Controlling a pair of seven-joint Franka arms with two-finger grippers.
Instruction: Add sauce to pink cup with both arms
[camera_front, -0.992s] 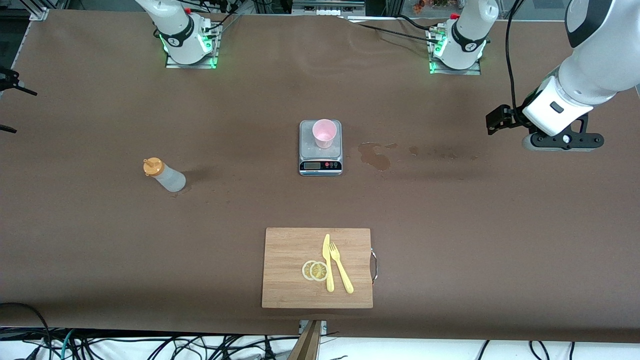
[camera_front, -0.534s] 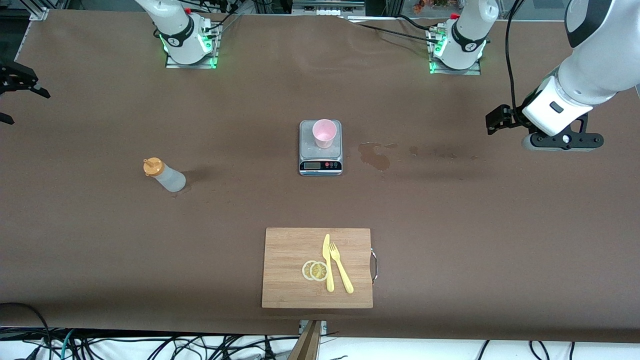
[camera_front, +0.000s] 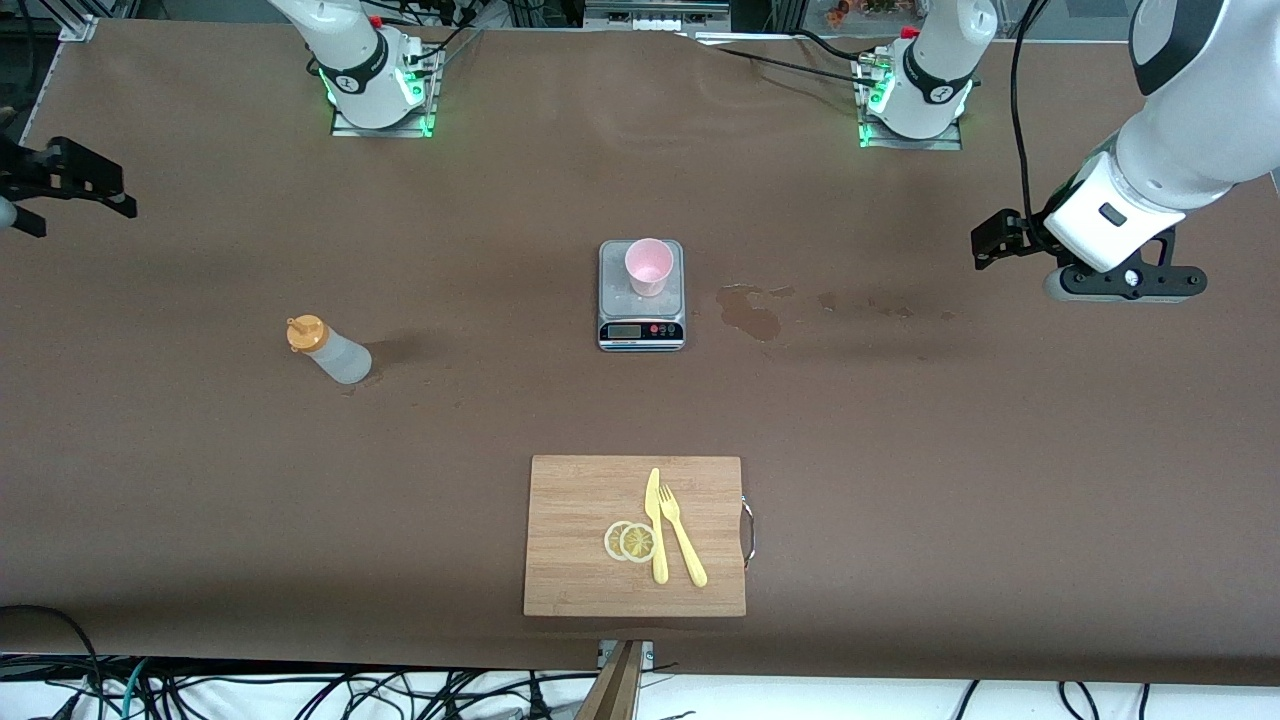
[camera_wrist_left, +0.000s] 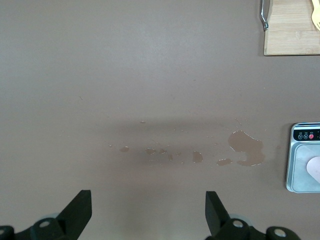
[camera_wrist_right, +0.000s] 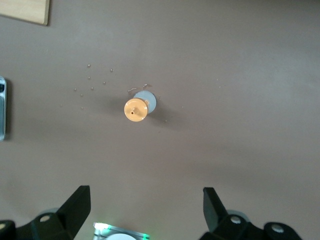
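Front view: the sauce (camera_front: 328, 350) stands upright toward the right arm's end, well apart from the cup (camera_front: 648, 266) on the scale (camera_front: 641, 325). Right gripper (camera_wrist_right: 145, 212), spread empty, is nearer; left gripper (camera_wrist_left: 148, 215) waits, spread.

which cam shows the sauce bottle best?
Front view: the sauce bottle shows whole, upright on the table, orange cap and clear body. Right wrist view looks straight down on it, mostly cap. Left wrist view does not show it.
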